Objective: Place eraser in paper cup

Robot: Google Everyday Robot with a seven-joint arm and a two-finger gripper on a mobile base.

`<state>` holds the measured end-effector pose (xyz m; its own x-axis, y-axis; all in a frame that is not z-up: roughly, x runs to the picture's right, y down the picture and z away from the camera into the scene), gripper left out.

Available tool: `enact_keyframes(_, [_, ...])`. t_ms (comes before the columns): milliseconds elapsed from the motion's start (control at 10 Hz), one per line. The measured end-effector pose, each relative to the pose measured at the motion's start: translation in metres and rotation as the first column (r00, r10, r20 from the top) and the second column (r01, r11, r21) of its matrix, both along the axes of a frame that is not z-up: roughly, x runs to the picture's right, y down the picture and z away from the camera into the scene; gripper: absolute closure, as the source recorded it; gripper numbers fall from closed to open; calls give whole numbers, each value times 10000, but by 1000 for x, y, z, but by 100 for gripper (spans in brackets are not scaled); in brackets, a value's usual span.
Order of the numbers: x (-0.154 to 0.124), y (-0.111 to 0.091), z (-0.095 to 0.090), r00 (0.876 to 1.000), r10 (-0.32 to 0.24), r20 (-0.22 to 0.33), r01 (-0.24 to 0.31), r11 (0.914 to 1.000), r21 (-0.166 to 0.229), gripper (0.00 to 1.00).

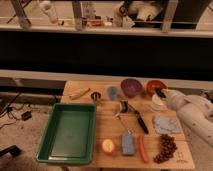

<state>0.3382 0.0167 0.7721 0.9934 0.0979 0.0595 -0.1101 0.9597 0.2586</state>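
The white paper cup (156, 103) stands on the right side of the wooden table (107, 122), partly covered by my arm. My gripper (161, 93) sits at the end of the white arm (192, 112) that comes in from the right. It hovers just above the cup's far rim, in front of the red bowl (155, 86). I cannot pick out an eraser in the gripper. A blue-grey rectangular block (127, 144) that may be the eraser lies near the table's front edge.
A green tray (70, 132) fills the left side. A purple bowl (131, 86) and a small blue-grey cup (113, 92) stand at the back. A black-handled tool (140, 121), grey cloth (164, 125), orange fruit (108, 146), carrot (143, 149) and grapes (166, 147) lie in front.
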Motion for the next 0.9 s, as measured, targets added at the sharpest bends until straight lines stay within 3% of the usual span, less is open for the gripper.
enact_keyframes(300, [-6, -7, -14, 9993, -268, -262, 278, 9987, 416, 94])
enact_keyframes(900, [-13, 1, -36, 9916, 36, -1294, -113, 9982, -585, 94])
